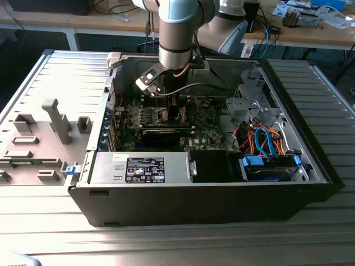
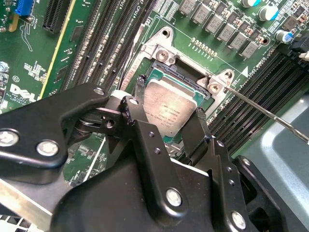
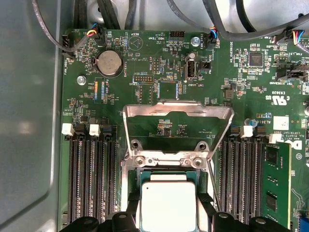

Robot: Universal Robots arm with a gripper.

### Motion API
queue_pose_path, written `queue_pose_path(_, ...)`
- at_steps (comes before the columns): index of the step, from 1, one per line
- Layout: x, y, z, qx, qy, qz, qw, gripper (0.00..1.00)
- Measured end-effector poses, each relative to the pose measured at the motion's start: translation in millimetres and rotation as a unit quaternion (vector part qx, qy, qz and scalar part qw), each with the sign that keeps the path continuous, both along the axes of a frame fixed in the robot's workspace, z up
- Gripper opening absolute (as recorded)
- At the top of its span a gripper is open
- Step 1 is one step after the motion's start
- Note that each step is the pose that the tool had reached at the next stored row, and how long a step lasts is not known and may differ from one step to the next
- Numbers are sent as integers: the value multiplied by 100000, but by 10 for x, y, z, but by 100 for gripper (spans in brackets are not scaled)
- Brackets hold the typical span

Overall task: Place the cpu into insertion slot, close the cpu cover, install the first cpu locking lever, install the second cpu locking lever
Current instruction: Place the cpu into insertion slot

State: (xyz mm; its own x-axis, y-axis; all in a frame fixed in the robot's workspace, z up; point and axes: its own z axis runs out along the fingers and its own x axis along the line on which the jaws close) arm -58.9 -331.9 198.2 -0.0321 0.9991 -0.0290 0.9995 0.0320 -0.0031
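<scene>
Shows an open computer case [image 1: 310, 183] lying on a ribbed metal surface [image 1: 166, 244], with the arm [image 1: 177, 27] reaching down into it. Puts the tool [image 1: 165, 106] low over the middle of the green circuit board [image 1: 205, 133] in the exterior view.

Second wrist view: finds the tool [image 2: 170, 99] clamped on the chip [image 2: 171, 108], one black finger [image 2: 139, 89] pressed against each of two opposite edges. Holds the chip, pale metal top upward, inside the silver rim of the socket [image 2: 161, 55]; cannot tell whether it sits fully down. Includes a thin wire lever [image 2: 270, 116] running away from one socket corner, lifted clear of the board.

First wrist view: presents the cover [image 3: 178, 107] swung open and standing up from its hinge at the socket's edge, just beyond the chip [image 3: 166, 203]. Flanks the socket [image 3: 169, 162] with rows of dark memory slots [image 3: 91, 179] on both sides, and places a round coin battery [image 3: 109, 63] well apart from it.
</scene>
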Motion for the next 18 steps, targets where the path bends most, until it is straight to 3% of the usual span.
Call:
queue_pose_path(7,2,2,-5,66,-57,4,100000,54)
queue_pose_path(9,1,2,-5,45,-27,1,100000,56)
queue_pose_path(10,0,0,-2,7,-4,3,100000,62)
queue_pose_path(18,0,0,-3,10,-5,-5,100000,62)
